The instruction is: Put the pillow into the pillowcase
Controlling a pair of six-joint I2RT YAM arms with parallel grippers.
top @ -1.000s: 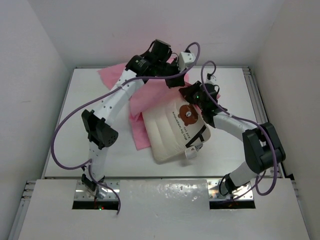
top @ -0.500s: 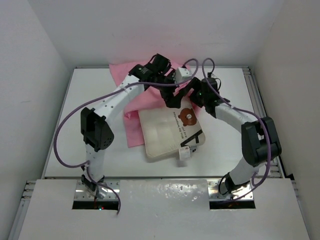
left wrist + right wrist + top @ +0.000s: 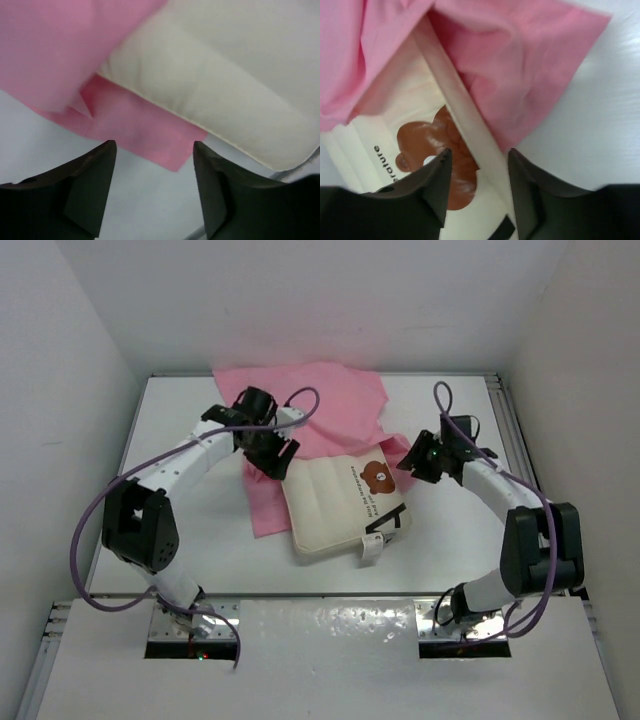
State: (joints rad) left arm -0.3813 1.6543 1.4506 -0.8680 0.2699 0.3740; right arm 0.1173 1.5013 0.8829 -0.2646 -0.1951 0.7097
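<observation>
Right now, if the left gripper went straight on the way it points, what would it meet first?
The left gripper, jaws open, would likely meet the pillowcase first, its pink flap beside the pillow; depth is unclear.

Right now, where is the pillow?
In the top view the pillow lies in the middle of the table, its far end covered by the pink pillowcase.

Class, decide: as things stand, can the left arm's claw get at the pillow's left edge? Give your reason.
Probably yes. The left claw hangs open close to the pillow edge. Only flat pillowcase lies under it, and nothing stands between them.
</observation>
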